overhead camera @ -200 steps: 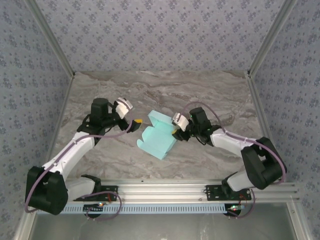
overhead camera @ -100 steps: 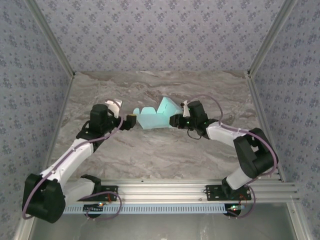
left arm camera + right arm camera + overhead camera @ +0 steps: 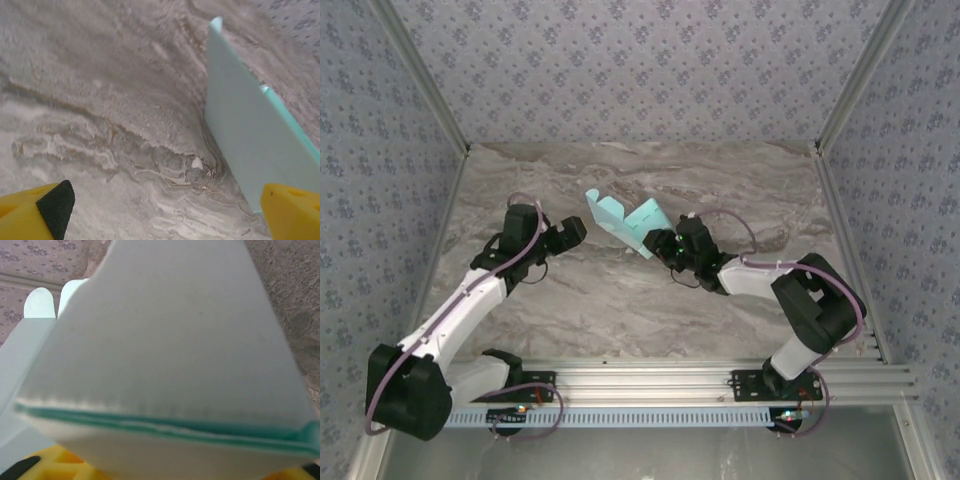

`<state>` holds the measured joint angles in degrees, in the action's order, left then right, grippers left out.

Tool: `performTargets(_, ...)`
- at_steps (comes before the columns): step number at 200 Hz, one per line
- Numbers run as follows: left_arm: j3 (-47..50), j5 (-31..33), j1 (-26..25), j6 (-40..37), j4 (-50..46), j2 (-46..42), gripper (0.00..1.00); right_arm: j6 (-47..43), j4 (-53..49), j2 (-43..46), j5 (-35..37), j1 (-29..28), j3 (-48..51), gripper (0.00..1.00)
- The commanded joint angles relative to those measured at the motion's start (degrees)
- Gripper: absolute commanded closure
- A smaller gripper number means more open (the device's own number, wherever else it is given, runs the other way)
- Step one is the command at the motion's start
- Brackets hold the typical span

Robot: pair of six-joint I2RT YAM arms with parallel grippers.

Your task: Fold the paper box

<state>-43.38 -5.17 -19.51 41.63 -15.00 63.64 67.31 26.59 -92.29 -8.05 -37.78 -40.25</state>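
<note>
Your left gripper (image 3: 572, 231) hangs wide open, empty, just off the 9 o'clock side of the paper box (image 3: 623, 220), close but not touching. The box sits a little toward 12 o'clock from the middle of the table (image 3: 620, 310), tilted, with its loose flaps pointing up toward 11 o'clock. Your right gripper (image 3: 655, 243) meets the box's 4 o'clock corner.

Judged from this, you are partway through. The card has been bent up out of the flat into walls, but the flaps stand free and nothing looks tucked or closed. You have yet to fold those flaps in and lock them.

The left wrist view gives you what the overhead view cannot. One flat panel (image 3: 245, 145) stands nearly on edge at 3 o'clock, its lower corner by the right fingertip (image 3: 292, 210), with open table between the two fingers.

The right wrist view shows a doubled edge of card (image 3: 165, 435) lying across the yellow fingers (image 3: 55, 467), and two rounded tabs (image 3: 40, 302) at 10 o'clock. The jaws look partly apart, but you cannot tell from here whether they pinch the card or merely carry it.
</note>
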Motion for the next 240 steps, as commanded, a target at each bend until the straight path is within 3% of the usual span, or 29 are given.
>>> performTargets(1,-4.24,0.01,-0.28,4.75,-2.72,-0.01,0.03,3.5,-5.33,-0.13,3.58,-0.96,1.59,0.48)
performTargets(25,-7.94,1.07,-0.27,4.92,-5.68,0.98,0.03,6.97,-8.13,2.27,4.69,-1.05,5.04,0.4)
performTargets(62,-11.61,-2.0,-1.49,3.07,-5.41,6.48,0.04,10.14,-7.8,5.1,2.41,-0.63,8.97,0.39)
performTargets(88,-14.55,1.35,-4.03,-0.62,-8.07,11.12,0.02,10.12,-9.89,7.68,2.58,-0.16,9.75,0.39)
performTargets(134,-16.63,1.08,-4.57,-4.0,-7.28,12.58,0.01,8.69,-20.46,17.57,5.88,1.16,10.19,0.39)
performTargets(162,-17.51,-2.09,-4.96,-6.02,-6.71,12.24,0.01,1.93,-37.94,25.38,10.34,4.67,6.2,0.3)
performTargets(189,-20.9,-6.2,-9.42,-8.04,-6.12,14.59,0.01,-15.77,-44.62,24.6,7.88,12.16,0.55,0.3)
performTargets(212,-30.6,-1.95,-12.79,-8.24,-14.63,21.03,0.01,-25.96,-48.88,21.46,9.18,16.59,-4.64,0.3)
performTargets(240,-44.05,7.24,-17.19,-10.23,-29.4,30.66,0.01,-27.55,-46.62,19.99,7.49,18.93,-5.74,0.3)
